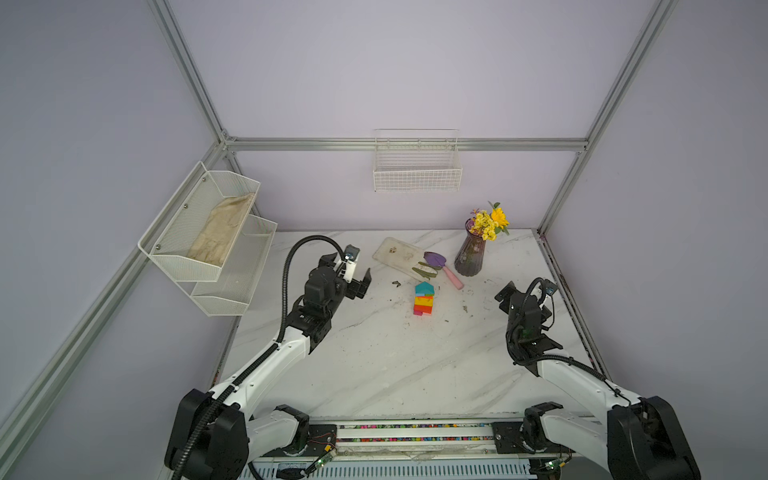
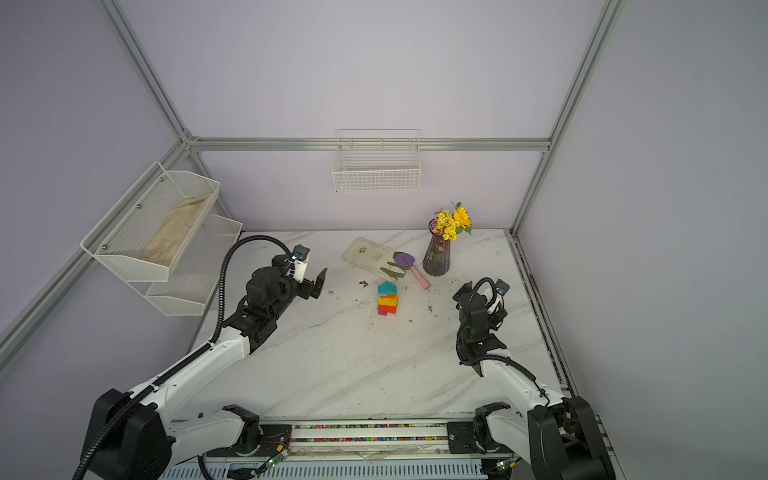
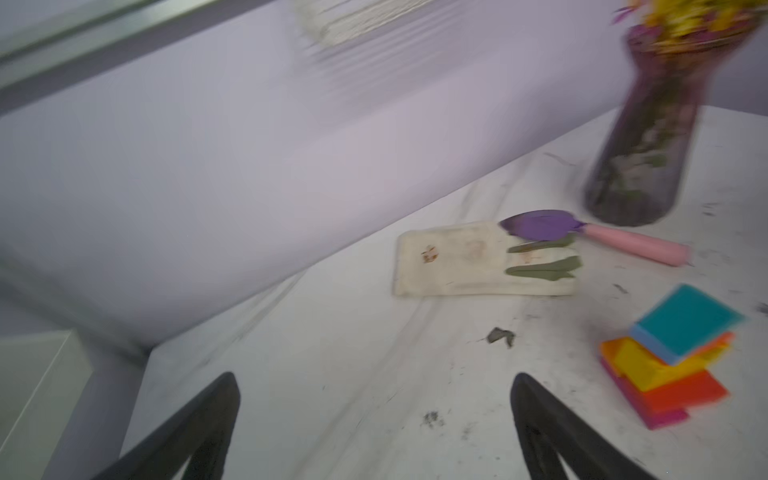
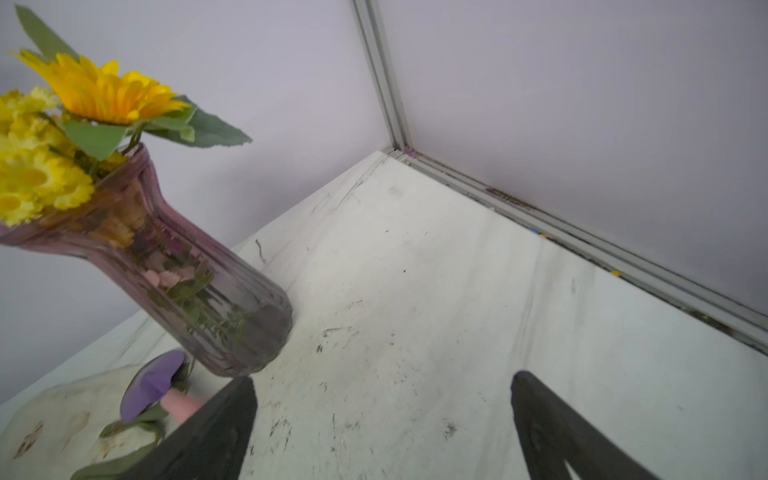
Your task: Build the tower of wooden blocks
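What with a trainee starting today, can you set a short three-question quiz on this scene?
1. True or false: the teal house-shaped block tops the tower.
2. The left gripper jaws are: A shut on a block; B shut, empty; C open, empty.
3. What colour is the handle of the trowel?

Key: 1 true; 2 C; 3 pink.

Soft, even light; left-wrist motion blur
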Controlling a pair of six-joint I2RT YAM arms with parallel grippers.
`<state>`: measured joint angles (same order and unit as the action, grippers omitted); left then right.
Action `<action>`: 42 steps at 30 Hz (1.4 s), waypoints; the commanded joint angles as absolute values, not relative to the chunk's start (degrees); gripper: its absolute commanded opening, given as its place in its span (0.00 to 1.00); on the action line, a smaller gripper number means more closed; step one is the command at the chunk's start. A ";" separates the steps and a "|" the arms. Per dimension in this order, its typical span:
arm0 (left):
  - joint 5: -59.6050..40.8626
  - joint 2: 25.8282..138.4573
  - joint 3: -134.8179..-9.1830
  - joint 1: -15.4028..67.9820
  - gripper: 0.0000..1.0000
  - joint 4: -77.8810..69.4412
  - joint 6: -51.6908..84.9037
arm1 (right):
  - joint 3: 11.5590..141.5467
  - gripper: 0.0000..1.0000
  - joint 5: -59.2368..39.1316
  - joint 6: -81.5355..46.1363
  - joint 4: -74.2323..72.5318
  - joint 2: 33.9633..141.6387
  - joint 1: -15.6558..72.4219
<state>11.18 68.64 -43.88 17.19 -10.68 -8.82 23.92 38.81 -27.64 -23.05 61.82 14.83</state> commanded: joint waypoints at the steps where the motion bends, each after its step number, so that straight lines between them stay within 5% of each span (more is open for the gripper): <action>1: 22.70 69.83 -40.24 12.52 1.00 -15.02 0.22 | 20.58 0.97 45.90 -23.70 -24.46 59.21 14.55; 5: 34.39 76.28 -32.93 11.21 1.00 -27.49 -4.96 | 16.48 0.97 41.12 -17.37 -39.44 63.91 13.70; 10: 30.16 84.35 -28.32 6.71 1.00 -36.08 -2.17 | 23.42 0.97 38.35 -9.95 -44.84 83.96 11.02; 22: 15.63 89.34 -22.91 0.53 1.00 -50.75 2.22 | 17.15 0.97 19.38 -2.26 -80.24 99.30 4.68; 30: 14.19 89.50 -22.63 0.53 1.00 -51.38 1.67 | 25.14 0.97 15.16 -0.08 -66.45 101.45 4.82; 42: 14.24 89.39 -22.54 0.63 1.00 -51.58 1.49 | 24.97 0.97 16.89 0.60 -67.32 101.56 5.71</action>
